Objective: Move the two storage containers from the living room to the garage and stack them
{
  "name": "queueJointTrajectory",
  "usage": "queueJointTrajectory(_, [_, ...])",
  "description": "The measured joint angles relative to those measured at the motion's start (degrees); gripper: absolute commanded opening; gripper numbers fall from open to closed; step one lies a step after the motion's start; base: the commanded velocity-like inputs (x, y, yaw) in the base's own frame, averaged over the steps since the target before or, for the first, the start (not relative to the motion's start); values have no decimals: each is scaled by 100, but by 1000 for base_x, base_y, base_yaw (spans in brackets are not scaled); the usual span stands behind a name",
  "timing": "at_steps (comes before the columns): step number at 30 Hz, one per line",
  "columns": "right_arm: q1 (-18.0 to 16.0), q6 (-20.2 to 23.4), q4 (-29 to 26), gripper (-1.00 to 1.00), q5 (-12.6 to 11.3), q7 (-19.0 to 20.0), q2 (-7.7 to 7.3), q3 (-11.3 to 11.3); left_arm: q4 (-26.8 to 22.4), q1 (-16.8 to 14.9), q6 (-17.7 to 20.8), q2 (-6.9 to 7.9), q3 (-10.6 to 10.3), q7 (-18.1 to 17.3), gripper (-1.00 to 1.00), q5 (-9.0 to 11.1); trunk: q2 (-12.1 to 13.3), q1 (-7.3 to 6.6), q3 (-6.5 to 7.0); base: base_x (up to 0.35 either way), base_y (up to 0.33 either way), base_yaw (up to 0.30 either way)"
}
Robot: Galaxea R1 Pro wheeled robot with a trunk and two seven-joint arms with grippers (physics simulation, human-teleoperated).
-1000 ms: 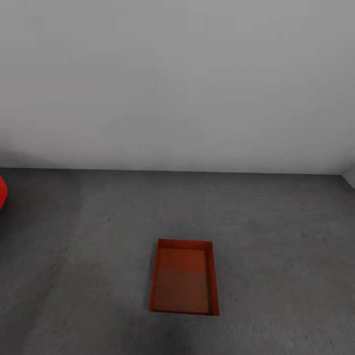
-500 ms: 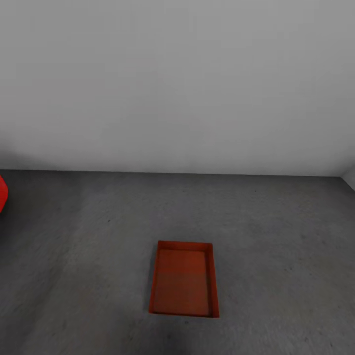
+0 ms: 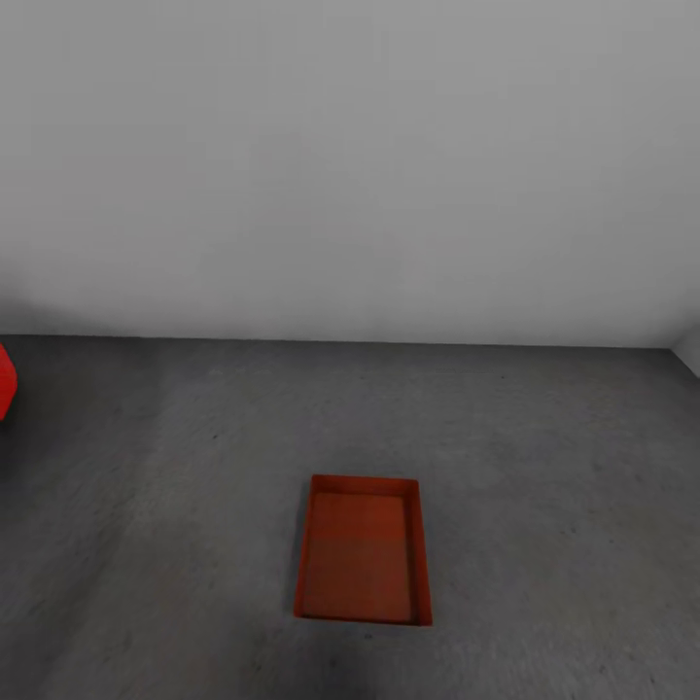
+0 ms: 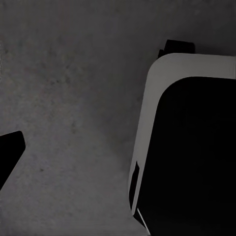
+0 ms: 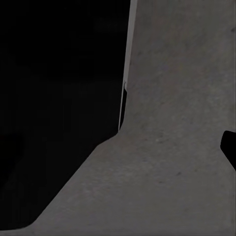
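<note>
One orange-red storage container (image 3: 362, 549) sits upright and empty on the dark grey garage floor (image 3: 554, 457), low in the centre of the head view, a little way out from the wall. In the left wrist view, one dark fingertip (image 4: 10, 155) of my left gripper (image 4: 118, 157) shows at the frame's edge over bare floor, so the jaws stand wide apart. The right wrist view likewise has one dark fingertip (image 5: 230, 147) of my right gripper (image 5: 118, 147) at the frame's edge, with nothing held. Both grippers hang close beside my own base, away from the container.
A plain white-grey wall (image 3: 350, 165) closes the far side. A bit of the red car (image 3: 5, 381) pokes in at the left edge. My dark, white-rimmed base (image 4: 196, 147) takes up part of the left wrist view, and the base (image 5: 59, 98) also shows in the right wrist view.
The whole head view has shifted by a few pixels since a second ago, so the camera moved slightly. The container and both grippers have stayed put.
</note>
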Motion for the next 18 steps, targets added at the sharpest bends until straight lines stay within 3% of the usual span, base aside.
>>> queueJointTrajectory(18, [0, 0, 0, 100, 13, 1, 13, 17, 0, 0, 0, 5, 0, -1, 100, 0, 722, -396, 323, 0, 0, 0])
